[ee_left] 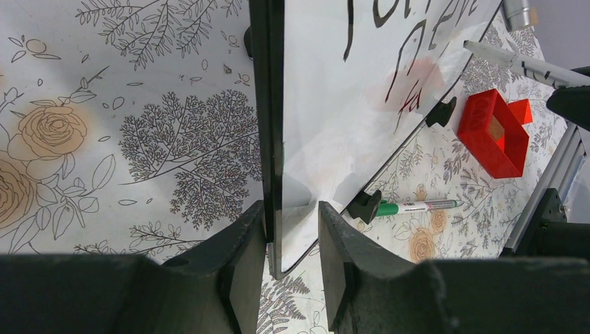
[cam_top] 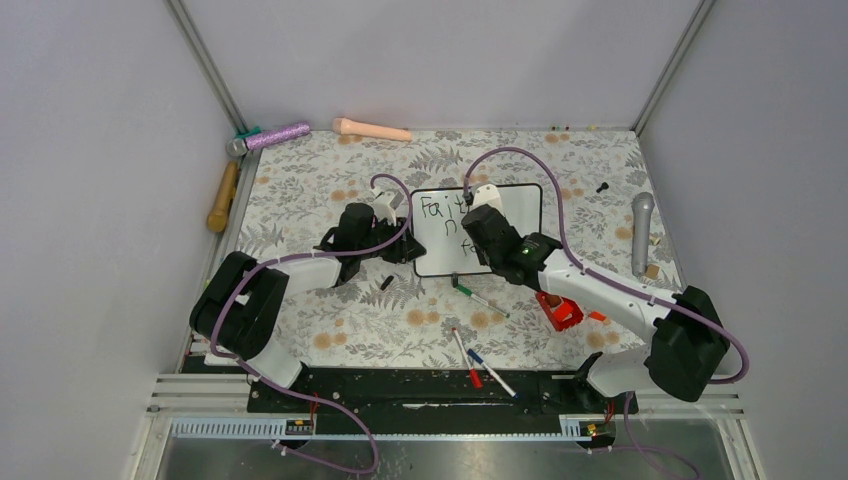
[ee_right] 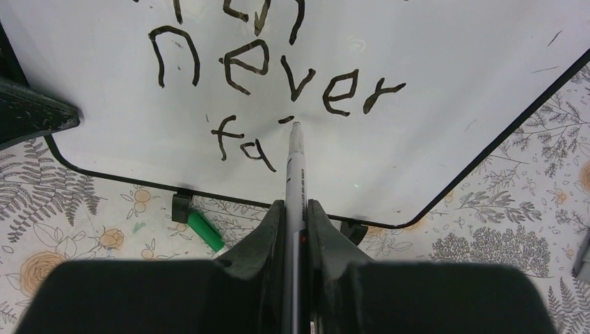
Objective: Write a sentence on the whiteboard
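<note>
Right wrist view, with top and left wrist views. We see the whiteboard (cam_top: 525,200) raised at the middle of the flowered tablecloth (cam_top: 320,180), its long side running from 9 to 3 o'clock. The sentence (ee_right: 259,64) is part written in black: a top line cut off by the picture's edge, "never" below it, then "fa" and one short stroke. We find the right claw (ee_right: 297,209) closed tight on a white pen (ee_right: 298,174), which points to 12 o'clock; its tip meets the board at that short stroke, at 2 o'clock from the "a". The left claw (ee_left: 291,216) stands part open at the board's 9 o'clock edge, one finger on each face near the lower corner, gripping the board.

Outward from the board we note, in the top view:
- a green pen (cam_top: 480,299) at 6 o'clock, just beside one black foot;
- a red open box (cam_top: 558,310) at 5 o'clock;
- a red-capped pen (cam_top: 466,358) and a blue-capped pen (cam_top: 492,372) farther out at 6 o'clock, near the arm bases;
- a grey microphone (cam_top: 642,232) at 3 o'clock, well apart.
</note>
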### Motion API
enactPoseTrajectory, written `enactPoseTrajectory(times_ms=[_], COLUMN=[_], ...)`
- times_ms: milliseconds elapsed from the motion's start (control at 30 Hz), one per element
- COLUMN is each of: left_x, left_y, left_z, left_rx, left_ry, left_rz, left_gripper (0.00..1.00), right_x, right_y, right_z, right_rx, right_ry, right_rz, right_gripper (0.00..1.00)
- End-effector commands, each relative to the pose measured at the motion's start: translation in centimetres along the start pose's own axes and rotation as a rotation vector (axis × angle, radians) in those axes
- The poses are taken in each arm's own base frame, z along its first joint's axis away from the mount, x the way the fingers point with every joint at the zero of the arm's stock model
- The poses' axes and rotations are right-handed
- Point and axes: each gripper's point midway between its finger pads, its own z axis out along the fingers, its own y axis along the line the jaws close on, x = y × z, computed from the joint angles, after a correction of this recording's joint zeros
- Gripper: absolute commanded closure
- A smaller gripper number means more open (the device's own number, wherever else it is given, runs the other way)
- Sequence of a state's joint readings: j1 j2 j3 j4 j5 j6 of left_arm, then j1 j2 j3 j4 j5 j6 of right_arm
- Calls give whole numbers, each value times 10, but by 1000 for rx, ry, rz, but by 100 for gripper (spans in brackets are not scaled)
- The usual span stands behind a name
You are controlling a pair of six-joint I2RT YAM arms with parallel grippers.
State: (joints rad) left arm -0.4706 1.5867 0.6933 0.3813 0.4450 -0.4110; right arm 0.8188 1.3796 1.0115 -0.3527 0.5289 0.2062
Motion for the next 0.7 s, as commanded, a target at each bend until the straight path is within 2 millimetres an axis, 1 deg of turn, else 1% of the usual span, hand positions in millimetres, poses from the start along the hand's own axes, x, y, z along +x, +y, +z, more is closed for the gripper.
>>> enactPoseTrajectory(times_ms=[0, 300, 667], left_x=[-23, -23, -23], left_y=[-11, -11, -11], left_z=[-3, -3, -3], left_rx=[23, 21, 23], left_ry=[-60, -61, -60], left_rz=[48, 48, 48], left_gripper=[67, 67, 67], right_x=[-1, 6, 3], right_y=[0, 3, 6], right_z=[-2, 2, 8], right_rx=[-20, -23, -16], right_ry=[-10, 8, 11], right_rz=[38, 32, 27], right_gripper=[100, 100, 100])
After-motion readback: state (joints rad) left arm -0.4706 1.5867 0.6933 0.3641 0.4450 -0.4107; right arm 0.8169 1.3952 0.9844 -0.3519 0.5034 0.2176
